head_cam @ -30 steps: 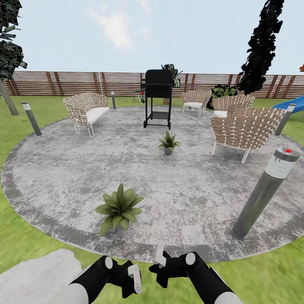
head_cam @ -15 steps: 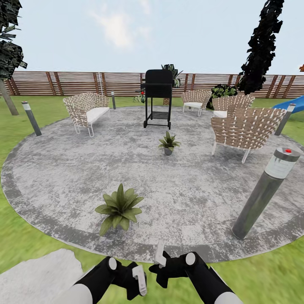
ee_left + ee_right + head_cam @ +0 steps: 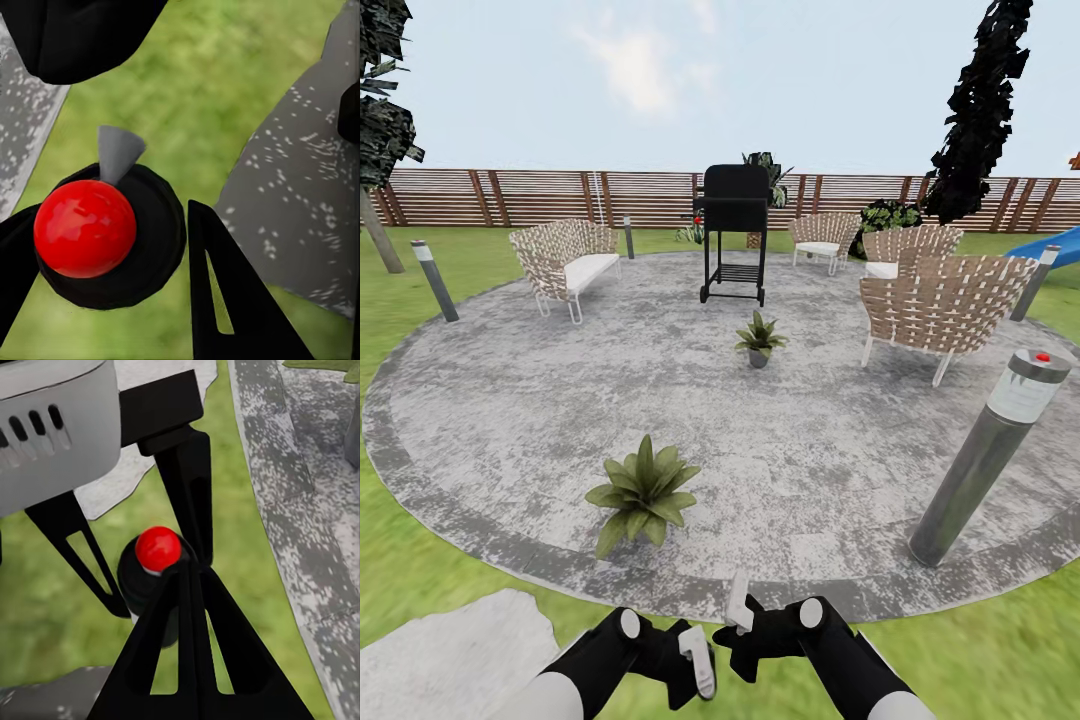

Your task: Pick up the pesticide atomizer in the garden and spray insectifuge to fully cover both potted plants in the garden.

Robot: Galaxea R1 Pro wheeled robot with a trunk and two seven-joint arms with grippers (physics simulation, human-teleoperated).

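Observation:
The pesticide atomizer, seen end-on with a red cap, a dark round body and a grey nozzle, sits between the black fingers of my left gripper, which is shut on it above the grass. The right wrist view shows the same atomizer flanked by the left gripper's fingers. My right gripper is shut and empty, just beside it. Both grippers, left and right, are low in the head view. One potted plant stands near on the patio, the other potted plant farther back.
A round grey patio lies ahead in the lawn. A lamp post stands at the near right, another lamp post at the left. A black grill, wicker chairs and a wicker bench stand at the back. A stepping stone lies beside me.
My left gripper has shifted a little to the right, closer to the right gripper. The right arm, the plants and the view stay the same.

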